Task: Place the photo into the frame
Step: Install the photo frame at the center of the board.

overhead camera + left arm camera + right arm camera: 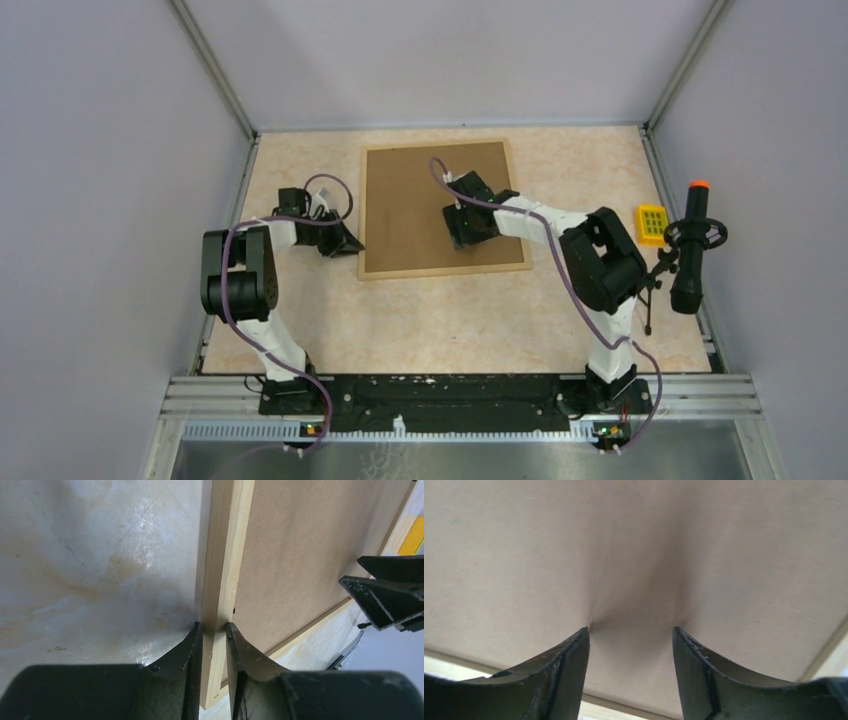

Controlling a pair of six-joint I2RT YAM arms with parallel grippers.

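Overhead, a marbled beige tabletop (420, 320) carries a thin light-wood rectangular picture frame (440, 270), upper centre, filled by a plain brown backing board (410, 210). The left tool (214, 626) pinches the frame's left moulding; the right tool (630, 629), jaws apart, touches the board. The photo is not visible, probably beneath; seating the back seems left.

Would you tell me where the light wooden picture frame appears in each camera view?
Top external: the light wooden picture frame lies mid-table, bordering the brown backing board.
Left wrist: its rail runs up the centre, clamped between the left gripper's fingers.
Right wrist: only thin pale strips, along the bottom and lower right.
Shared landmark: the brown backing board, in all three.
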